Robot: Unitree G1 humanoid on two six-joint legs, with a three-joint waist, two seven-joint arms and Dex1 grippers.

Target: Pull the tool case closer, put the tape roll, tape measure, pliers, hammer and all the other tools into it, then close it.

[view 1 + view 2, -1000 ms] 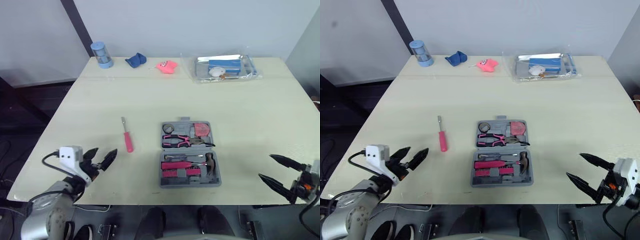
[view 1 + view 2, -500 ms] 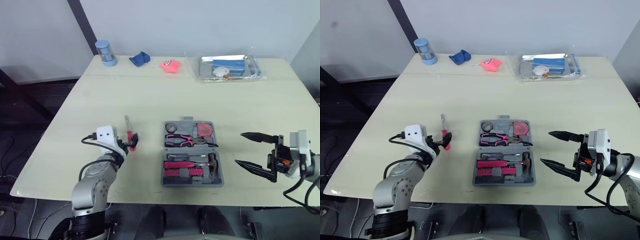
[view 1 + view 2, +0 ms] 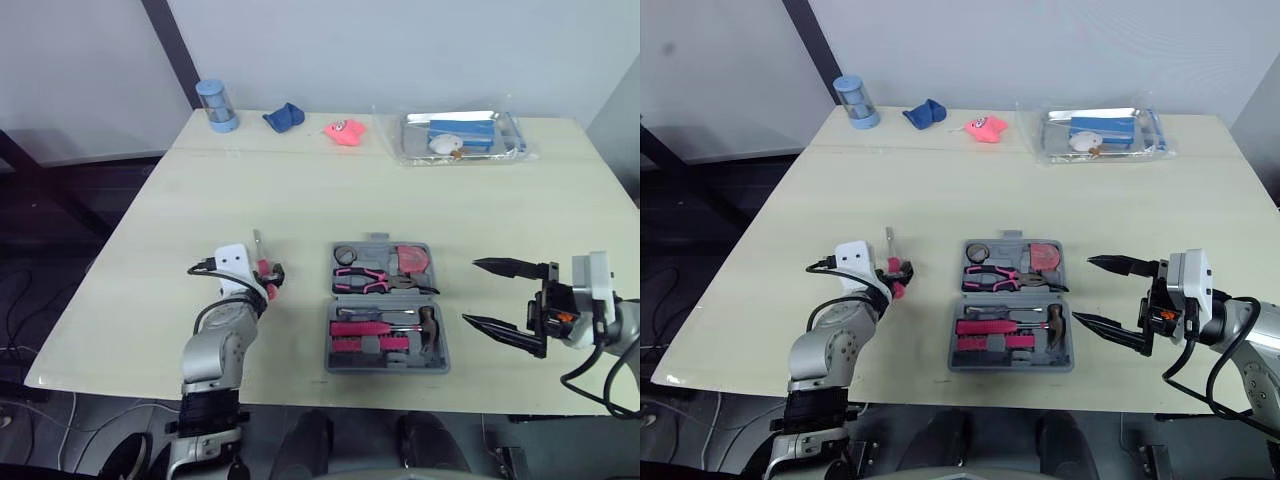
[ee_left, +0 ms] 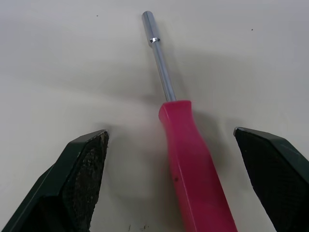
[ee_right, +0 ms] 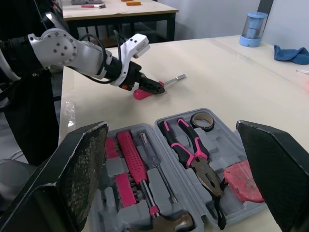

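The left gripper (image 4: pixel 169 139) gapes wide. Its rough black wedge-shaped fingers (image 4: pixel 82 169) flank, without touching, the glossy pink-handled, steel-shafted screwdriver (image 4: pixel 190 164), which lies flat on the pale matte table (image 3: pixel 420 200). Near the screwdriver lies the open grey moulded-plastic tool case (image 3: pixel 386 367). At its right, the right gripper (image 3: pixel 470 292) hovers, its pointed fingers spread wide.

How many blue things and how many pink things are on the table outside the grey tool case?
Blue: 3 (cup, cloth, box in the clear tray)
Pink: 2 (screwdriver, small toy)
Total: 5
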